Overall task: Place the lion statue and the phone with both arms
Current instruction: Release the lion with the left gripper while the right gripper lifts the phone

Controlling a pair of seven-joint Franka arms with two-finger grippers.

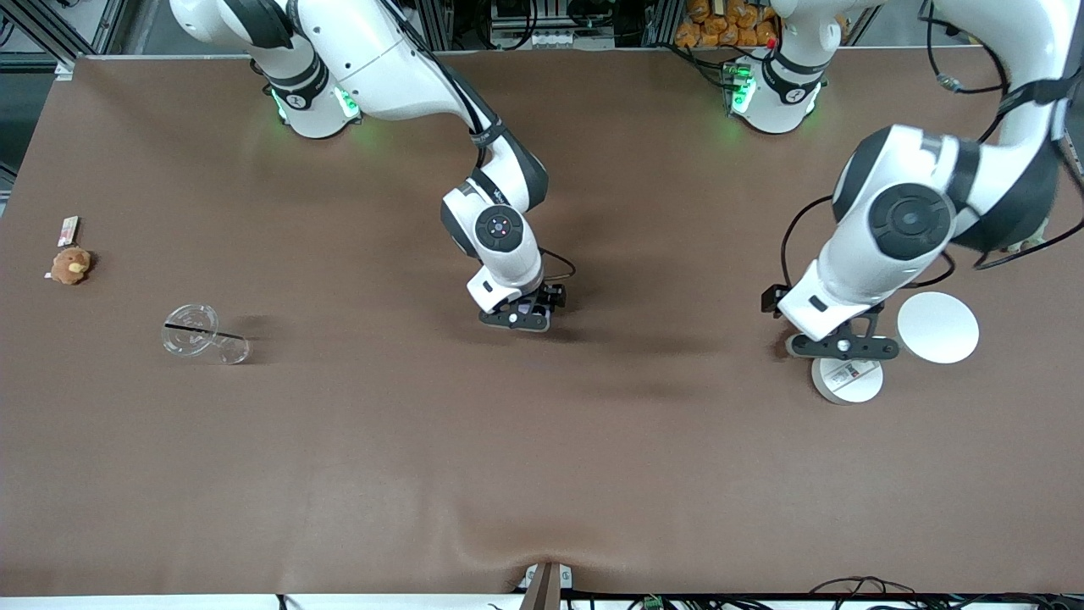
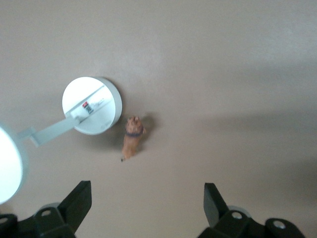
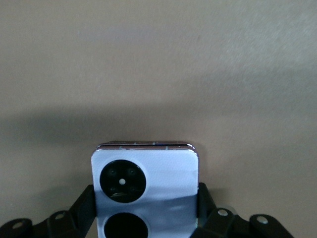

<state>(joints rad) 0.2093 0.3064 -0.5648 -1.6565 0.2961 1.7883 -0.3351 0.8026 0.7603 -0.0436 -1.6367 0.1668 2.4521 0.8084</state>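
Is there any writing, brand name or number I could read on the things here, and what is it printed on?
Nothing here can be read.
Round white puck-like disc: a label with a red mark and small print, too blurred to read.
Tiny white-pink card: too small to read.
Lavender-purple folded phone in the right gripper: no visible text.
Reddish-brown lion statue under the open left gripper: no text.

The phone (image 3: 146, 186) fills the lower middle of the right wrist view — a lavender, nearly square folded body with two round black camera circles stacked on its face, the lower one cut off by the frame edge. The right gripper (image 3: 146, 210) clamps it, one dark finger (image 3: 85, 206) pressed against each side edge. Under it lies the plain brown table (image 3: 158, 59) — the phone's shadow falls across that surface.
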